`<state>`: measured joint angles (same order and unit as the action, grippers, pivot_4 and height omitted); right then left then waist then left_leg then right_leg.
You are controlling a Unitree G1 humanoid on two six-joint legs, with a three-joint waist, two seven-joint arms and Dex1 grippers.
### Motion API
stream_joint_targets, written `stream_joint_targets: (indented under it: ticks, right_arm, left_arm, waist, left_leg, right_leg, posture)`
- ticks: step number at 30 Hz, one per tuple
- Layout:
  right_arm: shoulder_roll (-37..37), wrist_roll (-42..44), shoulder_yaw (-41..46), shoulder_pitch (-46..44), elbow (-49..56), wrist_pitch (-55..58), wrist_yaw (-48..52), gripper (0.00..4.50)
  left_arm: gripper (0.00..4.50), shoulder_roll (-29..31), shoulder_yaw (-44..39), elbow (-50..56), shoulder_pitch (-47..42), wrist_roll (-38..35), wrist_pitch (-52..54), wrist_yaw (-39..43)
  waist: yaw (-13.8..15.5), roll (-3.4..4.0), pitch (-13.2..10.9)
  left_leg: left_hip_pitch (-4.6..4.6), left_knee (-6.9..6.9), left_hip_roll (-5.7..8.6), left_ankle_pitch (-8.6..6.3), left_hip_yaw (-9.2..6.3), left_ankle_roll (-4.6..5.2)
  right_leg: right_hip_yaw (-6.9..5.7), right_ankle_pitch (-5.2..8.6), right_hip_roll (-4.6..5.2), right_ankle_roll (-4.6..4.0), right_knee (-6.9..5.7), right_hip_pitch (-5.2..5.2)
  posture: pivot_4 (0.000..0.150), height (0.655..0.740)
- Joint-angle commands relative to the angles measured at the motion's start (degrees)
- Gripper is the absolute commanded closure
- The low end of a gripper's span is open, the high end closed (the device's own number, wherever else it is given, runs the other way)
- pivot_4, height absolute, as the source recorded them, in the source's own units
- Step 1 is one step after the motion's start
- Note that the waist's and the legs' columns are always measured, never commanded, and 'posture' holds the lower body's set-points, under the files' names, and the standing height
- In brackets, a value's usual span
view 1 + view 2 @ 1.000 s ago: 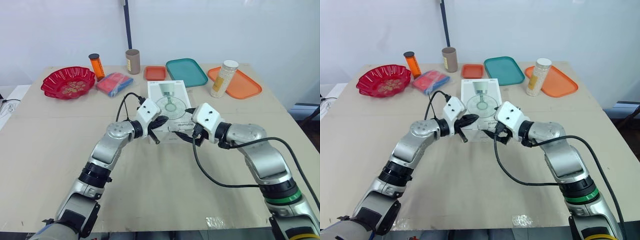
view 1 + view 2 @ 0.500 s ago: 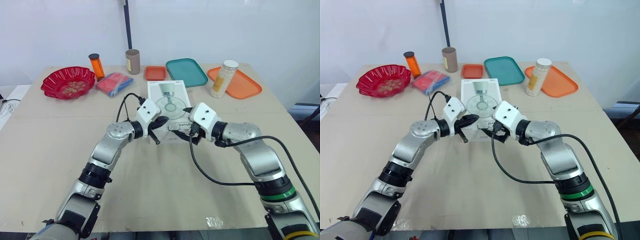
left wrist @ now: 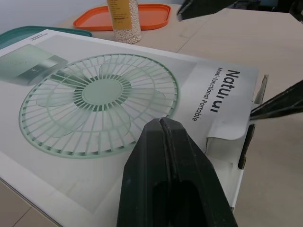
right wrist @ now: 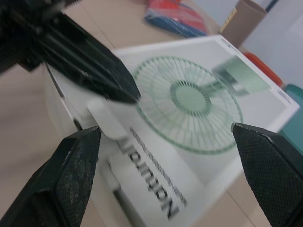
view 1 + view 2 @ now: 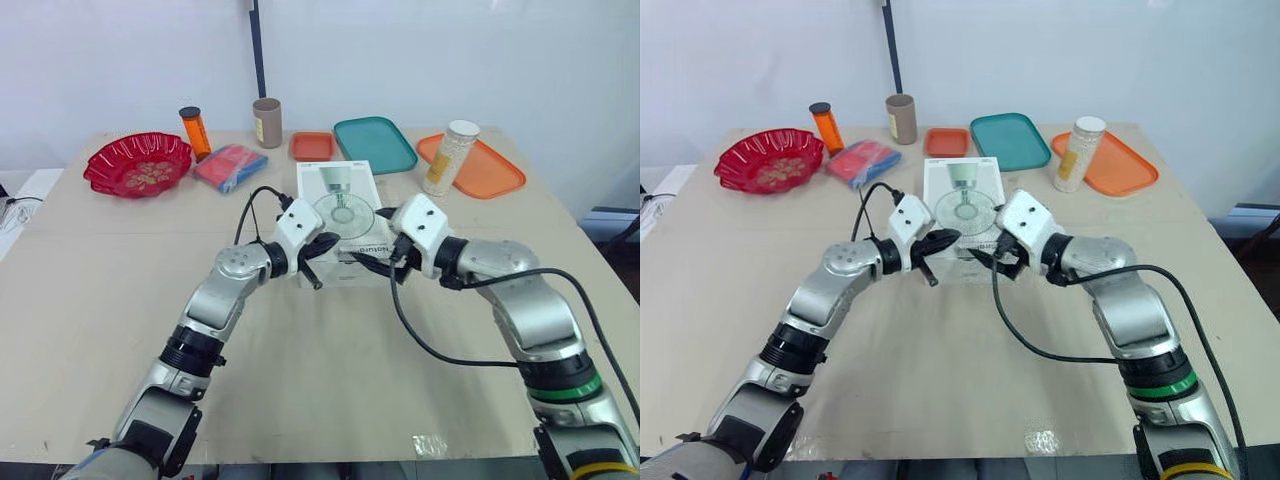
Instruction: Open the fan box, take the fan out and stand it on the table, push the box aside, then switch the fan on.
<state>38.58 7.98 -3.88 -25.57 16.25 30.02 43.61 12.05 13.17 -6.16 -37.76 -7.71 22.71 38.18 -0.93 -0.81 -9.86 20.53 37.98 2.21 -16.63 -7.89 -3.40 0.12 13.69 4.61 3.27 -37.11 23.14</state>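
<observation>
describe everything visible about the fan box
The fan box is a flat white cardboard carton lying face up on the table, printed with a pale green fan and black lettering. Its near end flap looks slightly lifted. The shut left gripper seems to rest on that end; the open right gripper is at the same end.

White fan box (image 5: 343,218), lying flat mid-table, near flap ajar
</observation>
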Motion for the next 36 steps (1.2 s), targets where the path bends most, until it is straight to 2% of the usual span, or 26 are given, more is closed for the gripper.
stream_joint_targets:
  ticks: [1,19,36]
  right_arm:
    - [1.8,2.2,3.8,2.3,3.5,-0.9,1.2,0.00]
    - [6.1,6.9,4.7,9.0,8.8,-1.1,6.0,0.00]
    - [4.2,4.2,-1.2,8.9,5.8,-3.9,6.0,0.00]
  left_arm:
    - [4.47,0.3,0.6,0.2,0.5,0.4,0.6,0.5]
    - [4.47,1.7,-0.3,2.4,1.5,0.5,2.6,-0.4]
    - [4.47,2.2,-0.5,3.6,1.9,0.3,3.9,-0.8]
  waist:
    - [-0.1,0.01,0.0]
    - [-0.3,0.04,0.0]
    - [-0.3,0.04,0.0]
  left_leg:
    - [0.00,0.00,0.00,0.00,0.01,0.00]
    - [-0.03,0.00,0.00,0.01,0.02,0.04]
    - [-0.04,0.01,-0.01,0.02,0.03,0.02]
  right_leg:
    - [0.01,0.00,0.00,0.00,-0.01,0.00]
    - [0.04,-0.03,-0.01,0.04,-0.03,-0.01]
    - [0.05,-0.03,-0.02,0.04,-0.04,-0.01]
  posture:
    - [0.150,0.7400]
    - [0.150,0.7400]
    - [0.150,0.7400]
